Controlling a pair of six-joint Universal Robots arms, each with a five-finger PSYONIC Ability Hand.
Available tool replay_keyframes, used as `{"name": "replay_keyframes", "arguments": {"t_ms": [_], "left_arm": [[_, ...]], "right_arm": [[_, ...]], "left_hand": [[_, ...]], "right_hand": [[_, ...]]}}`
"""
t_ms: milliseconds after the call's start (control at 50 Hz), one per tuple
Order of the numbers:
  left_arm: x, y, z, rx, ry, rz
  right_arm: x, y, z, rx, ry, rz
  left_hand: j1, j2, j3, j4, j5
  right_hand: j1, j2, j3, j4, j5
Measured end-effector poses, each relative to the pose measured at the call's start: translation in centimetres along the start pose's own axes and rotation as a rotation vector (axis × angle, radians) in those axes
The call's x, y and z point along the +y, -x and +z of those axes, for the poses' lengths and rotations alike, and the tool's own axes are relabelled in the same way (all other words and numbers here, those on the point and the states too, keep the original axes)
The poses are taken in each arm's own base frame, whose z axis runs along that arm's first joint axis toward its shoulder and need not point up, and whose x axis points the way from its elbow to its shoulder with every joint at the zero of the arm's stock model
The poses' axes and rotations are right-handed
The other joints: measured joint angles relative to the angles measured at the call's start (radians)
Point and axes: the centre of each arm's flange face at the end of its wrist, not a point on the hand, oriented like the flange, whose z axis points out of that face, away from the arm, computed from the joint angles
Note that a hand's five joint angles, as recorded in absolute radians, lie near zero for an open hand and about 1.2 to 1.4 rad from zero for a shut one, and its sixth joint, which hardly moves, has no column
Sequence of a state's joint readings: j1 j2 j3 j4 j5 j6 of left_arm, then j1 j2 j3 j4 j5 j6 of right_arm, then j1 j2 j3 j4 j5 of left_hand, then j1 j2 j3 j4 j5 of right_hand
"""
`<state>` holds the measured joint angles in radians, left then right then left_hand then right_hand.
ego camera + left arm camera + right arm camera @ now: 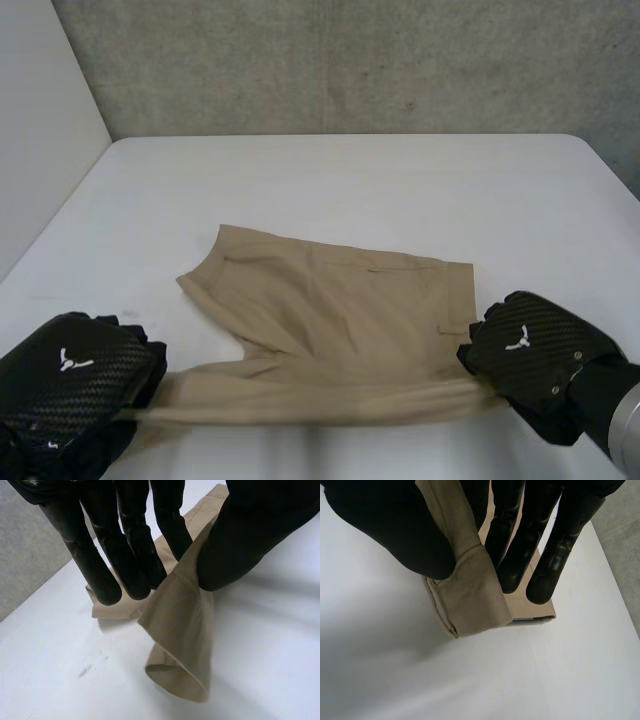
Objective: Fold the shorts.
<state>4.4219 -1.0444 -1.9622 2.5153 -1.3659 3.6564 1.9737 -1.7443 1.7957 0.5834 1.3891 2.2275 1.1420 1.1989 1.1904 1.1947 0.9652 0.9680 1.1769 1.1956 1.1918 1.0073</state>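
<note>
Tan shorts [330,300] lie on the white table [350,180], their near edge lifted and stretched between my hands. My left hand [70,375] at the near left pinches the leg hem [182,615] between thumb [235,545] and fingers [150,555]; the hem's loose end hangs down from the pinch. My right hand [530,350] at the near right pinches the waistband corner [475,595] between thumb [405,535] and fingers [520,555]. The far part of the shorts rests flat on the table.
A grey wall [350,60] stands behind the table's far edge. A pale wall panel [40,110] borders the left side. Bare tabletop surrounds the shorts on the far side and to both sides.
</note>
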Motion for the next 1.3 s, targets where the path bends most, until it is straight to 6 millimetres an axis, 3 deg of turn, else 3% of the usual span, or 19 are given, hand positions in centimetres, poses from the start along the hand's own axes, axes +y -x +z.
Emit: {"name": "replay_keyframes", "arguments": {"t_ms": [60, 80, 180, 220, 280, 300, 340, 560, 760, 780, 820, 840, 860, 880, 900, 1020, 1080, 1160, 1300], "left_arm": [[-0.1, 0.3, 1.2, -0.017, -0.034, 0.008], [-0.3, 0.9, 3.0, -0.041, -0.073, 0.017], [-0.7, 1.9, 6.0, -0.073, -0.131, 0.032], [-1.4, 3.2, 10.2, -0.107, -0.200, 0.055], [-1.9, 4.0, 13.4, -0.124, -0.235, 0.074], [-1.9, 4.0, 13.4, -0.124, -0.235, 0.074], [-2.4, 4.8, 17.3, -0.136, -0.263, 0.103], [-2.5, 5.1, 30.0, -0.164, -0.298, 0.276], [-1.7, 5.9, 36.1, -0.282, -0.408, 0.337], [-1.7, 5.9, 36.3, -0.289, -0.417, 0.338], [-1.7, 5.8, 36.6, -0.299, -0.436, 0.340], [-1.8, 5.8, 36.7, -0.306, -0.450, 0.342], [-1.8, 5.8, 36.8, -0.310, -0.457, 0.343], [-2.0, 5.6, 36.7, -0.315, -0.471, 0.344], [-2.3, 5.5, 36.5, -0.319, -0.486, 0.345], [-4.7, 5.0, 34.1, -0.333, -0.553, 0.343], [-6.3, 4.8, 31.2, -0.334, -0.580, 0.332], [-6.8, 4.6, 28.7, -0.327, -0.584, 0.316], [-5.3, 3.2, 23.9, -0.270, -0.543, 0.242]], "right_arm": [[0.4, -0.7, 1.1, -0.014, 0.008, 0.016], [1.0, -1.4, 2.8, -0.030, 0.017, 0.030], [1.5, -2.2, 5.2, -0.034, 0.024, 0.037], [1.8, -3.3, 8.3, 0.004, 0.038, 0.024], [1.7, -4.1, 10.4, 0.052, 0.048, 0.009], [1.7, -4.1, 10.4, 0.052, 0.048, 0.009], [1.3, -5.1, 12.7, 0.118, 0.051, -0.008], [0.1, -7.1, 21.2, 0.291, -0.047, -0.056], [1.0, -6.8, 26.1, 0.363, -0.100, -0.082], [1.1, -6.8, 26.3, 0.370, -0.103, -0.084], [1.2, -6.9, 26.7, 0.388, -0.110, -0.086], [1.1, -7.2, 26.9, 0.416, -0.118, -0.086], [1.0, -7.4, 27.0, 0.432, -0.123, -0.085], [0.8, -7.9, 26.9, 0.467, -0.133, -0.079], [0.4, -8.5, 26.8, 0.502, -0.145, -0.072], [-2.3, -12.2, 23.4, 0.688, -0.251, 0.031], [-3.9, -13.7, 19.5, 0.737, -0.336, 0.141], [-4.2, -13.6, 17.3, 0.717, -0.361, 0.200], [-2.6, -10.4, 14.6, 0.559, -0.294, 0.286]], "left_hand": [[0.000, 0.001, 0.001, 0.000, 0.000], [0.000, 0.001, 0.001, 0.000, 0.000], [0.000, 0.001, 0.001, 0.000, 0.000], [0.000, 0.001, 0.001, 0.001, 0.000], [0.000, 0.001, 0.001, 0.001, 0.000], [0.000, 0.001, 0.001, 0.001, 0.000], [0.000, 0.001, 0.002, 0.004, 0.000], [0.000, 0.001, 0.002, 0.004, 0.000], [-0.025, -0.038, -0.025, -0.024, -0.020], [-0.025, -0.038, -0.025, -0.024, -0.020], [-0.468, -0.469, -0.459, -0.447, -0.407], [-0.684, -0.655, -0.622, -0.635, -0.595], [-0.684, -0.655, -0.622, -0.635, -0.595], [-0.918, -0.891, -0.876, -0.894, -0.839], [-0.949, -0.963, -0.952, -0.966, -0.903], [-0.949, -0.996, -0.976, -0.988, -0.919], [-0.949, -0.996, -0.976, -0.988, -0.919], [-0.949, -0.996, -0.976, -0.988, -0.918], [-0.949, -0.996, -0.976, -0.989, -0.919]], "right_hand": [[0.000, 0.000, 0.000, 0.000, 0.000], [0.000, 0.000, 0.000, 0.000, 0.000], [0.000, 0.000, 0.000, 0.000, 0.000], [0.000, 0.000, 0.000, 0.000, 0.000], [0.000, 0.000, 0.000, 0.000, 0.000], [0.000, 0.000, 0.000, 0.000, 0.000], [0.000, 0.000, 0.000, 0.000, 0.000], [0.000, 0.000, 0.000, 0.000, 0.004], [0.000, 0.000, 0.000, 0.000, 0.004], [0.000, 0.000, 0.000, 0.000, 0.004], [-0.121, -0.163, -0.172, -0.170, -0.147], [-0.332, -0.384, -0.390, -0.388, -0.343], [-0.410, -0.466, -0.469, -0.468, -0.419], [-0.608, -0.705, -0.685, -0.684, -0.636], [-0.698, -0.836, -0.826, -0.824, -0.782], [-0.763, -0.958, -0.982, -0.958, -0.943], [-0.763, -0.958, -0.982, -0.958, -0.943], [-0.763, -0.958, -0.982, -0.958, -0.943], [-0.763, -0.958, -0.982, -0.958, -0.943]]}}
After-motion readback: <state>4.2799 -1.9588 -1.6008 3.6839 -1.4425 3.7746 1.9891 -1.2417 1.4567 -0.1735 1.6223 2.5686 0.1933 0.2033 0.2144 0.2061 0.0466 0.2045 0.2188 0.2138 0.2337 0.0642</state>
